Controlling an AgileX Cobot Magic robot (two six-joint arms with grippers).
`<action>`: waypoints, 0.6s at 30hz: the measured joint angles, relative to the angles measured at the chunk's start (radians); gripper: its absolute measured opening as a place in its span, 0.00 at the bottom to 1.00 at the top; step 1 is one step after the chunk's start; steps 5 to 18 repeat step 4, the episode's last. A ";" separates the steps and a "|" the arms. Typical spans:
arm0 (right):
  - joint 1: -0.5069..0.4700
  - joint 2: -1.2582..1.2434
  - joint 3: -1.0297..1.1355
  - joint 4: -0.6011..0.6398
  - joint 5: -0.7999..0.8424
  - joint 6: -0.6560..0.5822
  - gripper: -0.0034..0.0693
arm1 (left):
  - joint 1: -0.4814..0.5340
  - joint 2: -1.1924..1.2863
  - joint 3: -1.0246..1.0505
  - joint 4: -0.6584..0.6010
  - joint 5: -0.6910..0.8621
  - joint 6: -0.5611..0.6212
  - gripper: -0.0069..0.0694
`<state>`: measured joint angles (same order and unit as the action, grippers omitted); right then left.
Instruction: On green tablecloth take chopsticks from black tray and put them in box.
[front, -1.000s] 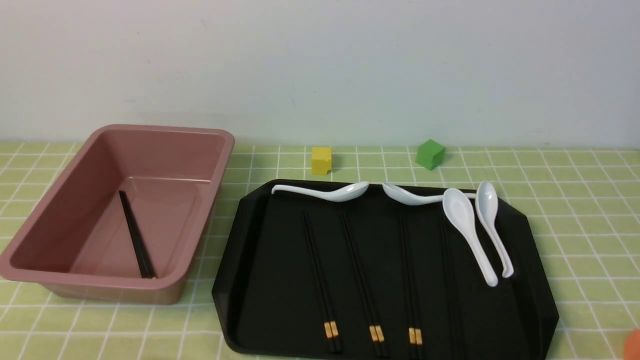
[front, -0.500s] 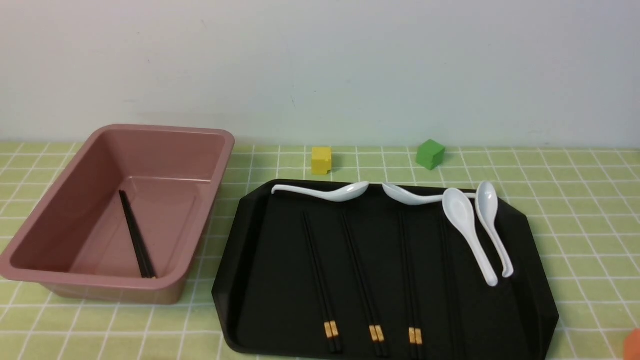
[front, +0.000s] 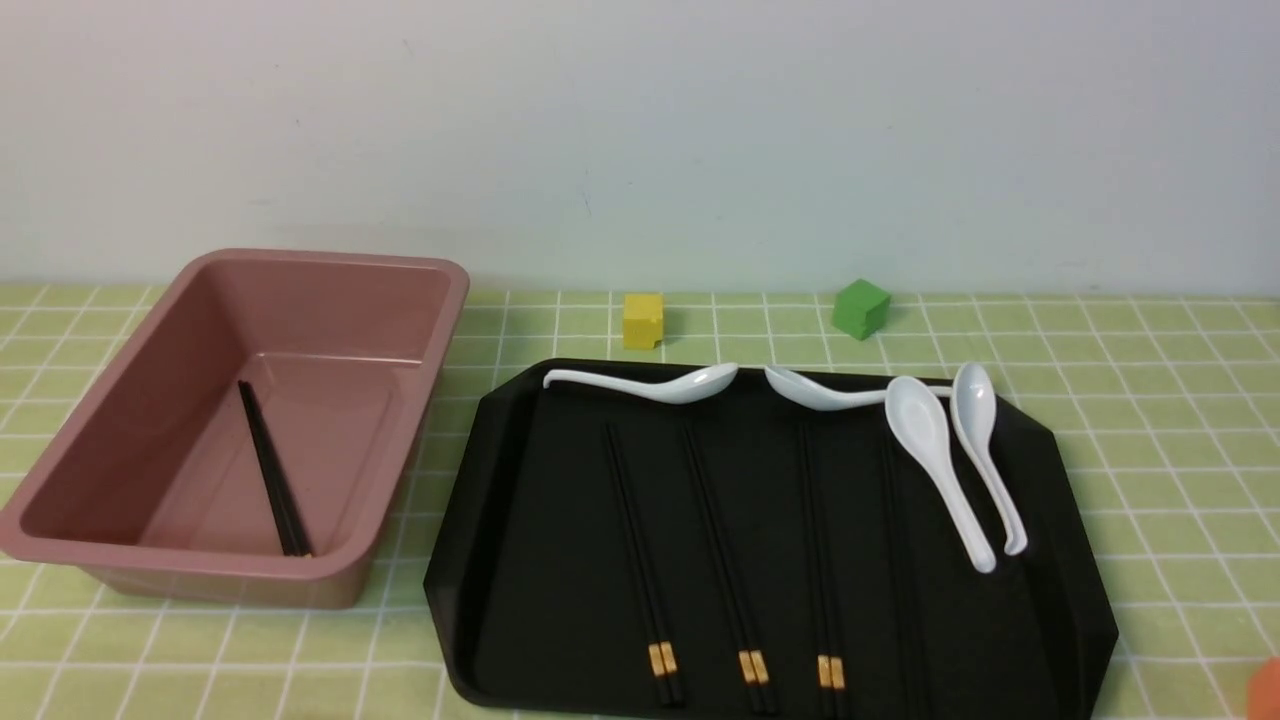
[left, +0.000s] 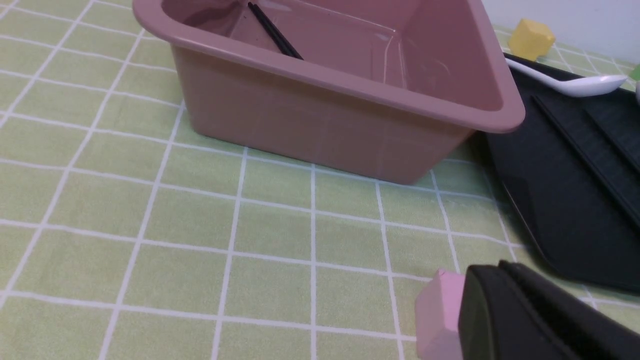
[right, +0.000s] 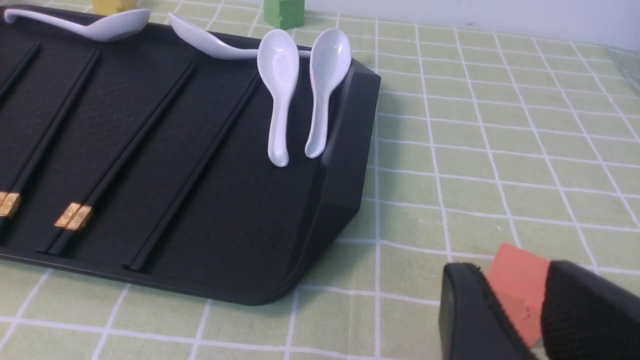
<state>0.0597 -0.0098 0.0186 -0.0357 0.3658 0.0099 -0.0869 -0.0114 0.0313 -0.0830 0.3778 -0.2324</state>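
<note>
On the light yellow-green tablecloth with its white grid (front: 1180, 480), a deep dusty-pink plastic box (front: 410, 420) is standing at the left, with a pair of black chopsticks (front: 272, 470) lying inside. To its right, a wide matte black tray with cut-off corners (front: 560, 600) is holding more long black sticks (front: 720, 560), laid side by side; three pairs are showing gold-orange bands near their near ends. Two white ceramic soup spoons (front: 675, 385) (front: 820, 392) are lying along the tray's far side, and two more (front: 940, 460) (front: 985, 445) are pointing their handles toward the near side at the right. Beyond the tray, a yellow cube (front: 643, 320) and a green cube (front: 861, 309) are sitting on the cloth. A pink block (left: 440, 310) is resting near the left arm's dark fingers (left: 520, 310), which are close together. The right arm's fingers (right: 465, 310) are standing apart, with a red block (right: 520, 285) showing between them.
</note>
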 joint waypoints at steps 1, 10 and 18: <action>0.000 0.000 0.000 0.000 0.000 0.000 0.38 | 0.000 0.000 0.000 0.000 0.000 0.000 0.11; 0.000 0.000 0.000 0.000 0.000 0.000 0.38 | 0.000 0.000 0.000 0.000 0.000 0.000 0.11; 0.000 0.000 0.000 0.000 0.000 0.000 0.38 | 0.000 0.000 0.000 0.000 0.000 0.000 0.11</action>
